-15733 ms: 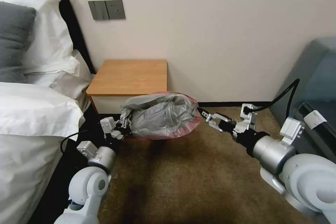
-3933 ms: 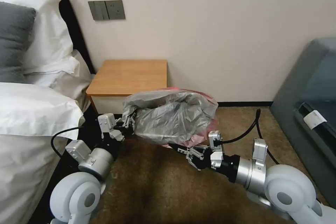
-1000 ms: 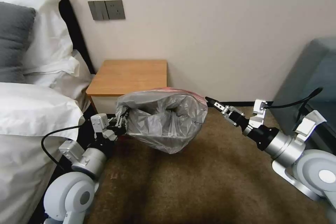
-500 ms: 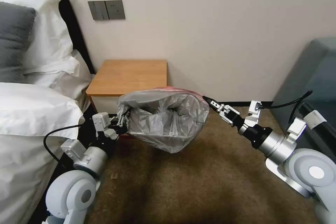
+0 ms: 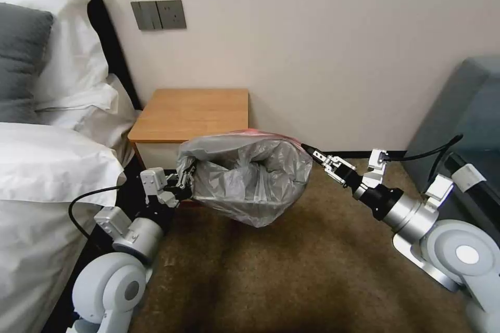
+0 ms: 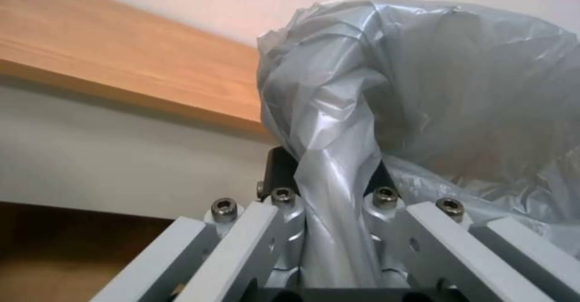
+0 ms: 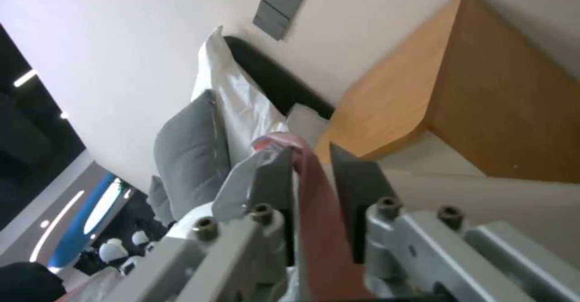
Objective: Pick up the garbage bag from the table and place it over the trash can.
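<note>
The grey crinkly garbage bag [image 5: 245, 177] hangs in the air in front of the table [image 5: 192, 112], stretched open between both grippers, pinkish-red edge on top. My left gripper [image 5: 183, 176] is shut on the bag's bunched left side; in the left wrist view the plastic [image 6: 423, 89] runs between its fingers [image 6: 284, 179]. My right gripper [image 5: 311, 152] is closing on the right rim; the right wrist view shows the pink edge [image 7: 308, 188] between its fingers [image 7: 356, 179]. The bag's bottom sags toward the carpet. The trash can is hidden.
A bed with white bedding [image 5: 47, 166] stands close on the left. A grey sofa [image 5: 469, 114] sits at the right, near the right arm. Brown carpet [image 5: 286, 270] lies open in front. The wall is right behind the table.
The right gripper has shifted slightly left and up with the bag's rim. The left arm has edged right. The bag stays stretched between them.
</note>
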`<state>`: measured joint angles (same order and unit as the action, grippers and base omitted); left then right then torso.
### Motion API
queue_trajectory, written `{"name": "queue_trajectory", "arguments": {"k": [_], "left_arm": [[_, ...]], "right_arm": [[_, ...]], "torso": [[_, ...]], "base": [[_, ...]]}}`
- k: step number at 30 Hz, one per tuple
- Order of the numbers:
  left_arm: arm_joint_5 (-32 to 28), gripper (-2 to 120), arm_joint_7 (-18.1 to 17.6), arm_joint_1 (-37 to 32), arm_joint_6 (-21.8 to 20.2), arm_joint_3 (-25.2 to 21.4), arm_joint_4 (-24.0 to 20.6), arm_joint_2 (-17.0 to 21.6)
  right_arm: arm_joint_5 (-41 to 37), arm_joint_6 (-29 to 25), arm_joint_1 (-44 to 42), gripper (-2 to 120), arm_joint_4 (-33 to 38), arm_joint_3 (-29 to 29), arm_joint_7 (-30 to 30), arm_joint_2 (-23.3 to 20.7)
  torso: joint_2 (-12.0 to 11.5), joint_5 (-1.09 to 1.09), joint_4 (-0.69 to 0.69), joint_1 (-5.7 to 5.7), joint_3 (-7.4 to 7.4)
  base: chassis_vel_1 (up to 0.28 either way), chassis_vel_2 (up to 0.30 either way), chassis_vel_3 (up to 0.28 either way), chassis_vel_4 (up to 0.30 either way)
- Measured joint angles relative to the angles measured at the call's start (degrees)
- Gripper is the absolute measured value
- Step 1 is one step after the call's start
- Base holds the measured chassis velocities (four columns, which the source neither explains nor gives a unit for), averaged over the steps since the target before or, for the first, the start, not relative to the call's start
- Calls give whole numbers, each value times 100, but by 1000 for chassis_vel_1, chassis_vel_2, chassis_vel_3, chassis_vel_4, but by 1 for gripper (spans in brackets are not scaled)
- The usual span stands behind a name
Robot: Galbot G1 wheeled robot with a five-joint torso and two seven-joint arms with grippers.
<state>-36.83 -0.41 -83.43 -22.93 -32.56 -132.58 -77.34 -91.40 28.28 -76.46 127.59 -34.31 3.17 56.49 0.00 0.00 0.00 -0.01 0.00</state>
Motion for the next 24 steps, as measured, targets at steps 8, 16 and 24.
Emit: {"name": "queue_trajectory", "arguments": {"k": [8, 16, 24], "left_arm": [[64, 7, -10, -24, 0, 28, 2, -36], [142, 7, -12, -39, 0, 87, 3, -61], [375, 7, 77, -84, 48, 179, -4, -68]], "right_arm": [[6, -1, -53, 0, 28, -9, 65, 12], [34, -12, -72, 0, 41, -43, 98, 25], [84, -30, 74, 0, -21, -22, -178, -12]], "torso": [[0, 0, 0, 0, 0], [0, 0, 0, 0, 0], [0, 0, 1, 0, 0]], "base": [[0, 0, 0, 0], [0, 0, 0, 0], [0, 0, 0, 0]]}}
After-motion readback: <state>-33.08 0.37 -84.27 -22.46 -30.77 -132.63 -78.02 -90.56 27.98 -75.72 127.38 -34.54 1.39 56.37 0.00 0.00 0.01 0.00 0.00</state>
